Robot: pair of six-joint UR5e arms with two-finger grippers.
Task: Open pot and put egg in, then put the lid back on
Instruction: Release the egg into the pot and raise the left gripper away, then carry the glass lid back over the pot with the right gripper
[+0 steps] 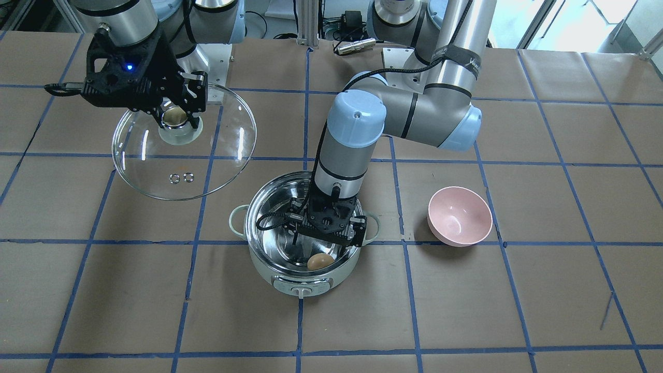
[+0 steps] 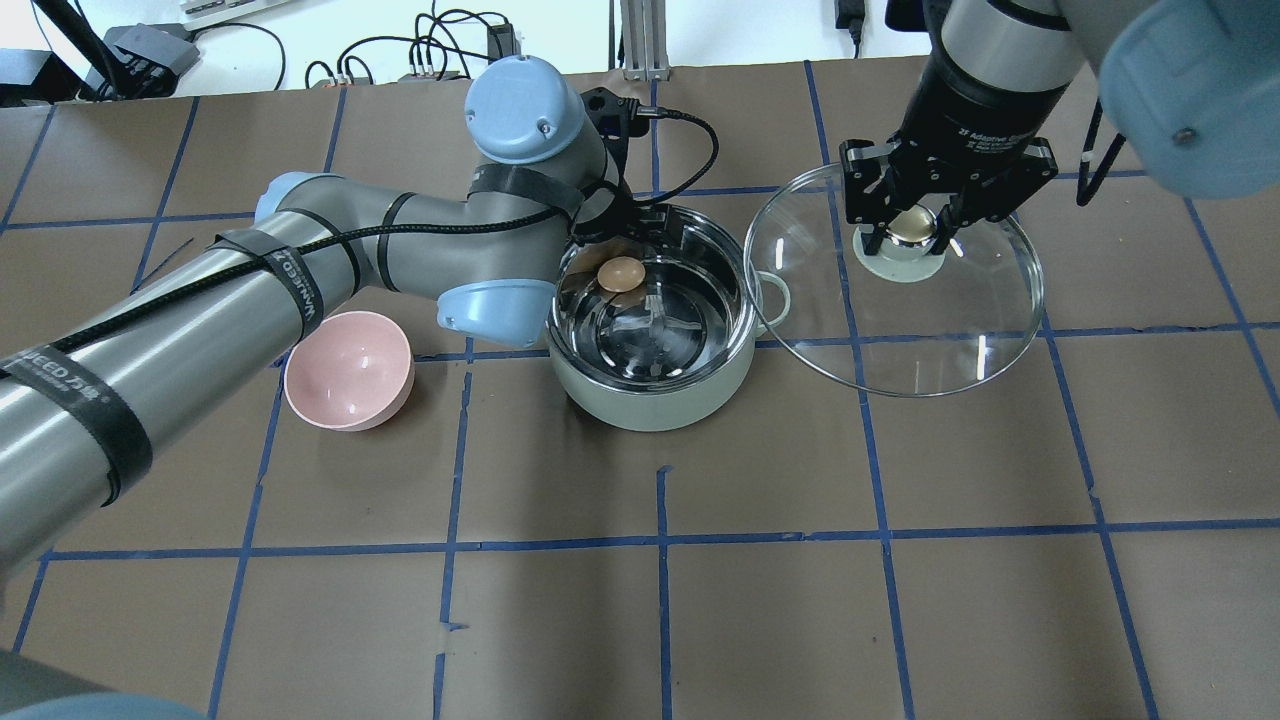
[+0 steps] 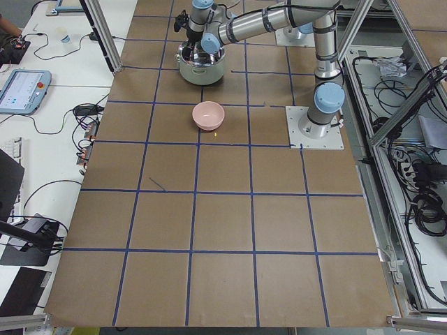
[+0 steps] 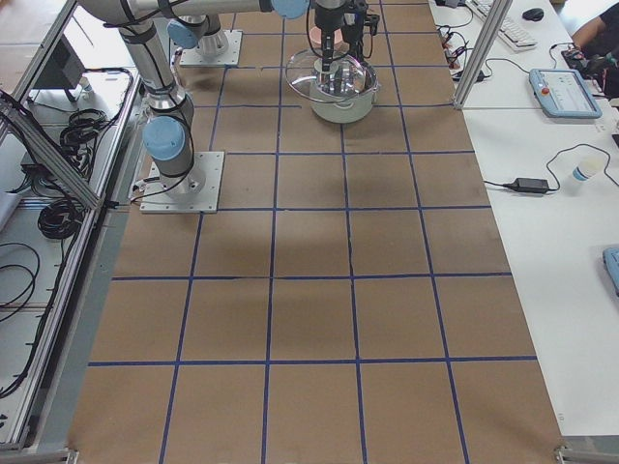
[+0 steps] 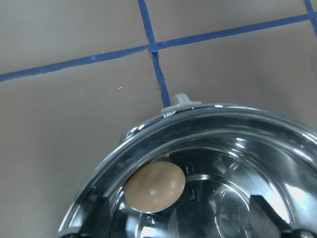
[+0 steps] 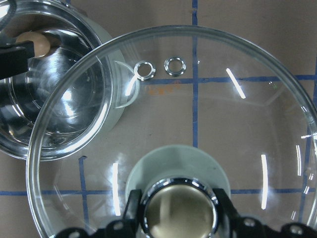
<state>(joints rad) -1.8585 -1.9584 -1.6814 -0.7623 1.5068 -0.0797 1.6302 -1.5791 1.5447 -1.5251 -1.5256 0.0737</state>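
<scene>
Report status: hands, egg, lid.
Left hand open, low over pot. Egg in pot, against the wall. Right hand shut on lid, held up beside pot. Left hand in lid's way.

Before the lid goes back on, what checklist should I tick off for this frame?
1. Egg in pot: ok, it lies on the steel floor by the wall.
2. Egg released: ok, the left gripper is open and the egg lies apart from its fingers.
3. Left gripper clear of pot: not ok, it hangs over the opening.
4. Lid held: ok, the right gripper is shut on its knob.
5. Lid above pot: not ok, it hangs off to one side.
</scene>
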